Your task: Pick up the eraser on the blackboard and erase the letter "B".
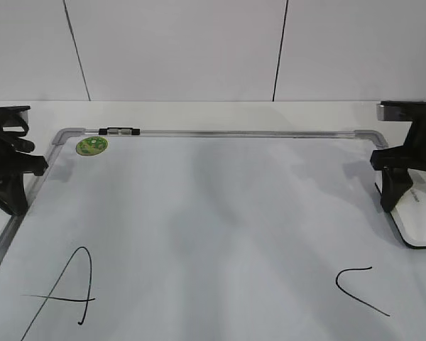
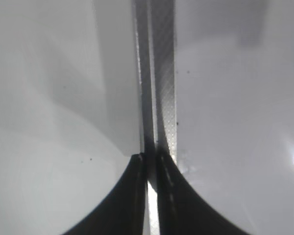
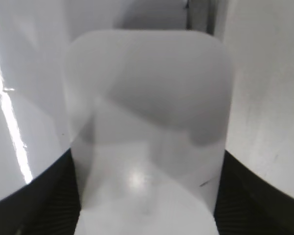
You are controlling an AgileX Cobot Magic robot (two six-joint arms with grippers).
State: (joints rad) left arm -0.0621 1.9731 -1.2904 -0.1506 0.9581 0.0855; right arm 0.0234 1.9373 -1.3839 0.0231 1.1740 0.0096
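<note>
The eraser [image 1: 422,217] lies at the desk's right edge, on the right rim of the whiteboard [image 1: 220,213], directly under the right gripper [image 1: 396,186]. In the right wrist view the eraser [image 3: 149,127] fills the gap between the two dark fingers [image 3: 44,200], its long axis running straight away from the wrist, in line with the gripper. The jaws stand apart, one on each long side; the pads are pressed against the plastic. The right arm is plainly the nearer one, poised low over the board's right side.

The left gripper [image 1: 18,167] sits at the desk's left edge over the board's frame [image 2: 161,88]; its fingertips [image 2: 132,196] are drawn together with only a sliver between, holding nothing.

No "B" is visible between the "A" [image 1: 67,295] near the front left and the "C" stroke [image 1: 358,288] near the front right. Judgement: the coming move is a release of the eraser.
</note>
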